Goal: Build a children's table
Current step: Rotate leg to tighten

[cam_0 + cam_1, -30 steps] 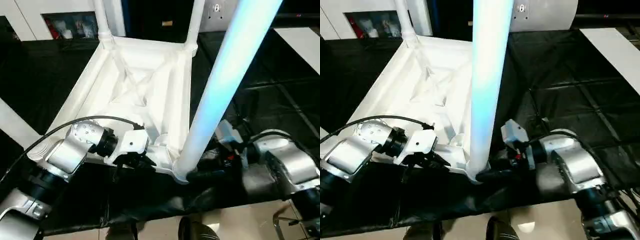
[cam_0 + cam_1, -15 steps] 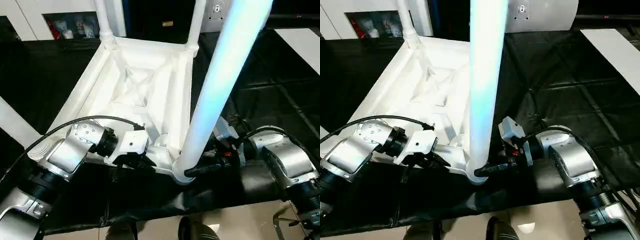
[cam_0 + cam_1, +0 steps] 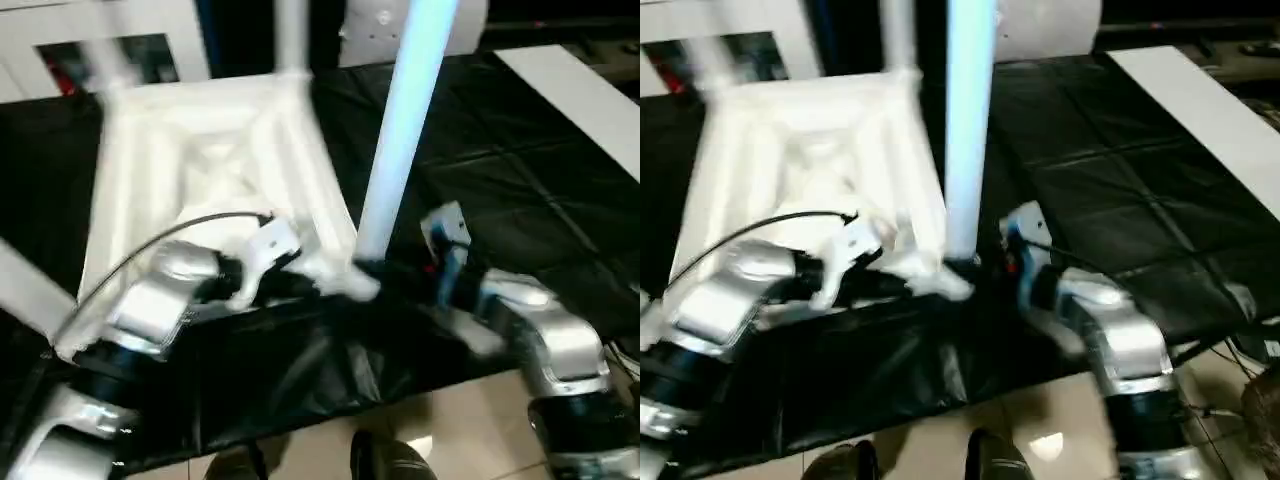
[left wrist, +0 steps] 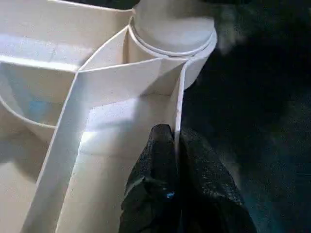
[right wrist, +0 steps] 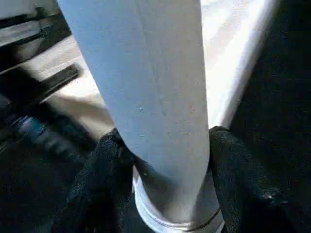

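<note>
White ribbed plastic fills the upper left of the head views: the square white plastic table top (image 3: 210,170) lies upside down on the black-covered worktop (image 3: 520,200), its cross-braced underside facing up. A long tapered white tube leg (image 3: 400,130) stands upright in the round corner socket (image 4: 170,29) at the top's near corner, close to frame centre, and another white leg (image 3: 290,35) rises from a far corner along the upper edge. The left gripper (image 4: 176,145), at lower left, has its jaws pinched shut on the thin side wall of the top just beside that socket. The right gripper (image 5: 163,160), at centre right, has its black jaws set half open around the base of the upright leg, one finger (image 5: 104,165) on each side, pressing against it.
</note>
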`<state>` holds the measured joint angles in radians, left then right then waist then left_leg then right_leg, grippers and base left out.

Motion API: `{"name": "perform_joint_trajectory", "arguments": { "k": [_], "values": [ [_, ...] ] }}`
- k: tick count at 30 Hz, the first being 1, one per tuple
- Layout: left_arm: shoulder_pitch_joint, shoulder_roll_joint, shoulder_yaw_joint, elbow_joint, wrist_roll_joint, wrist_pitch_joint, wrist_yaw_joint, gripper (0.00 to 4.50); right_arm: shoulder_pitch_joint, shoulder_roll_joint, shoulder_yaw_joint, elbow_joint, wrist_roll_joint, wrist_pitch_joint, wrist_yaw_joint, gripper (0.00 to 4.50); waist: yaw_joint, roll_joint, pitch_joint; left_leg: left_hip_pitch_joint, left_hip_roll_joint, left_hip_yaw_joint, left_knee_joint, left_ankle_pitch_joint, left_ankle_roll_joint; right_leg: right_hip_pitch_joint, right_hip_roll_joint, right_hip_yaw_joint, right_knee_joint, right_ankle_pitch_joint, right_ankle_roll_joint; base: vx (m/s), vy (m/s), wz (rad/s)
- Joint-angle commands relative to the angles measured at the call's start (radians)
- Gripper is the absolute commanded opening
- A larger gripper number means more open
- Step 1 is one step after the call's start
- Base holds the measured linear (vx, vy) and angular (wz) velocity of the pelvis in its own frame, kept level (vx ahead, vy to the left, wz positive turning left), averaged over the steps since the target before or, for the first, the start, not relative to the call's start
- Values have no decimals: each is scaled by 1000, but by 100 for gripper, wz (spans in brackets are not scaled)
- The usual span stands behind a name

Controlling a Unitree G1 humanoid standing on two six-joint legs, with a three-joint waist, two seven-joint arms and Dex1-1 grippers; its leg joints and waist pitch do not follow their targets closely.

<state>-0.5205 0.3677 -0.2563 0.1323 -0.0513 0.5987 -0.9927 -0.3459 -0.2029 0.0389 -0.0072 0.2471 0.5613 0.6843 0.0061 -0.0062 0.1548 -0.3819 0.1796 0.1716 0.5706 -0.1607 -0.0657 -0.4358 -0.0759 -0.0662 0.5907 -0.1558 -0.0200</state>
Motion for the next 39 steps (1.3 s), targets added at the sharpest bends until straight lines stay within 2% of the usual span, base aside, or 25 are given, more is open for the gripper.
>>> {"name": "perform_joint_trajectory", "arguments": {
  "k": [1,4,5,9,10,12,15,17,18,19,20,22,23,24,25,26,27,30,33,34,36,39],
  "values": [
    [-24,-102,-21,-47,-16,11,88,0,11,124,121,-17,-2,57,-86,205,9,-9,-65,9,28,-16,-67,-252,30,51,-63,44,-105,-556,-102,0,0,0],
    [-33,-156,-21,-44,-2,19,148,0,20,195,97,-5,-32,55,-211,205,9,-5,-67,12,30,-16,-68,-254,29,48,-62,44,-103,-530,-104,0,0,0],
    [-32,-169,-23,-47,-1,23,160,0,27,206,93,-9,-36,50,-231,257,8,-5,-68,12,34,-16,-71,-249,33,49,-60,46,-98,-483,-113,0,0,0],
    [-27,-175,-41,-54,8,16,175,0,47,229,73,-31,-47,36,-286,291,7,-1,-73,10,37,-14,-72,-219,46,55,-57,50,-83,-326,-154,0,0,0],
    [-22,-161,-46,-55,10,8,164,0,57,215,68,-40,-55,27,-285,316,7,-2,-74,12,37,-12,-70,-213,50,55,-56,51,-80,-294,-167,0,0,0],
    [-10,-133,-49,-60,18,-10,137,0,77,186,53,-63,-65,-1,-270,320,9,0,-74,9,36,-12,-69,-206,59,60,-59,52,-78,-271,-179,0,0,0],
    [9,-100,-50,-67,29,-39,110,0,103,121,44,-100,-81,-58,-231,361,13,0,-75,10,36,-9,-67,-189,67,63,-60,54,-77,-255,-178,0,0,0],
    [22,-85,-48,-71,27,-53,96,0,123,86,-3,-130,-33,-43,-188,372,16,-4,-76,7,34,-8,-65,-166,80,68,-61,54,-75,-236,-180,0,0,0],
    [27,-81,-47,-75,29,-57,98,0,130,68,-15,-140,-29,-56,-176,383,18,-2,-77,7,35,-7,-64,-160,87,68,-62,55,-75,-229,-182,0,0,0],
    [31,-79,-44,-75,32,-74,105,0,139,51,-29,-150,-29,-64,-171,383,21,-2,-78,8,37,-6,-63,-143,96,67,-59,54,-71,-202,-191,0,0,0],
    [38,-86,-31,-79,22,-86,111,0,148,38,-50,-161,-13,-74,-154,405,23,-1,-79,7,37,-6,-62,-133,99,67,-59,54,-70,-187,-196,0,0,0],
    [51,-98,-8,-93,1,-103,121,0,165,11,-90,-192,47,-61,-93,415,25,-4,-79,3,35,-5,-60,-115,121,73,-57,52,-66,-142,-216,0,0,0],
    [68,-106,8,-117,-29,-116,117,0,172,-12,-123,-208,79,-78,-52,415,26,-1,-77,4,35,-5,-61,-135,127,71,-58,51,-71,-168,-217,0,0,0],
    [69,-106,9,-119,-31,-117,116,43,172,-13,-124,-209,81,-79,-49,434,25,-4,-77,2,35,-6,-61,-137,128,75,-59,50,-71,-179,-213,0,0,0],
    [80,-108,13,-135,-41,-129,117,54,174,-33,-134,-215,101,-84,-26,444,26,0,-75,0,33,-7,-61,-139,128,74,-59,49,-73,-206,-206,0,0,0],
    [102,-120,24,-169,-69,-123,118,54,169,-64,-148,-223,137,-98,20,449,27,4,-75,4,35,-5,-60,-152,124,71,-62,48,-77,-235,-208,0,0,0],
    [115,-128,31,-188,-84,-116,119,57,164,-77,-161,-227,160,-98,36,450,28,4,-76,6,41,-5,-59,-150,129,70,-62,49,-77,-224,-218,0,0,0],
    [138,-131,36,-219,-88,-127,132,94,140,-120,-188,-234,225,-24,84,450,27,2,-71,6,39,-6,-62,-161,139,66,-55,47,-80,-239,-217,0,0,0],
    [152,-138,43,-248,-92,-111,148,100,131,-149,-202,-245,280,-8,153,450,28,-6,-67,4,38,-7,-63,-181,134,67,-57,46,-86,-304,-184,0,0,0],
    [163,-143,49,-271,-94,-96,160,113,125,-163,-216,-255,329,26,190,450,29,-3,-68,5,38,-8,-63,-182,130,66,-58,45,-88,-326,-175,0,0,0],
    [181,-149,57,-305,-101,-72,170,138,121,-182,-224,-267,375,58,230,450,28,-6,-68,1,37,-9,-63,-175,129,68,-57,45,-87,-328,-172,0,0,0],
    [210,-144,58,-345,-114,-52,181,145,122,-208,-218,-270,409,69,257,450,28,-8,-68,2,39,-9,-62,-165,131,67,-57,45,-87,-318,-176,0,0,0]
  ]
}}
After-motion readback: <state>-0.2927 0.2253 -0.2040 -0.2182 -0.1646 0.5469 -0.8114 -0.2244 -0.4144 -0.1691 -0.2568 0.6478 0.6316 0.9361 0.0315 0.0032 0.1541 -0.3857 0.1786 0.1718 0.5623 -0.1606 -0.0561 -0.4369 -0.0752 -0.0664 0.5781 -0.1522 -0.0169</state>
